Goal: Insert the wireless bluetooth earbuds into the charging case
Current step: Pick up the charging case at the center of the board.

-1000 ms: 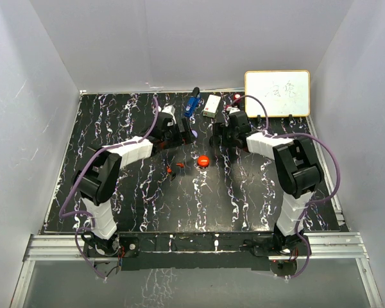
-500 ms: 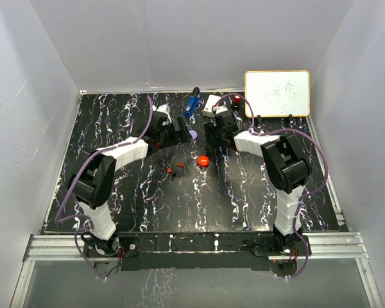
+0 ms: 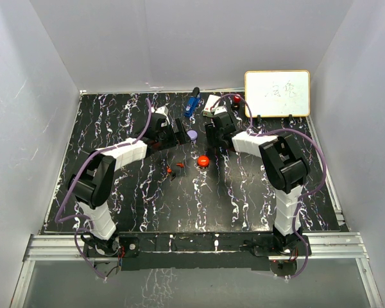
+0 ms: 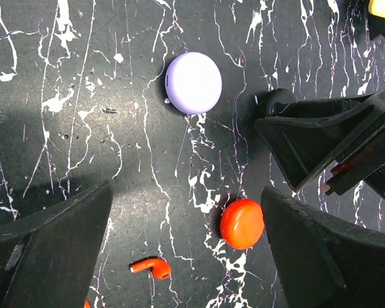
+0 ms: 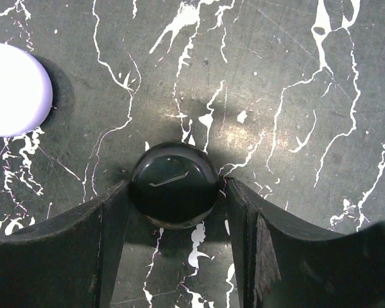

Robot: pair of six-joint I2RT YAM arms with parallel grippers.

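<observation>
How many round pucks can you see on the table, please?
3: a lavender puck ahead of the left fingers, an orange-red puck nearer the arm bases, and a black puck between the right fingers; others may be hidden.

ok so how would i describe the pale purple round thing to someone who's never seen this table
On the black, white-veined table, look just past the middle, toward the far edge. The lilac puck lies flat there, beyond the red puck. It is the only pale round piece; the others nearby are that red one and a glossy black puck.
</observation>
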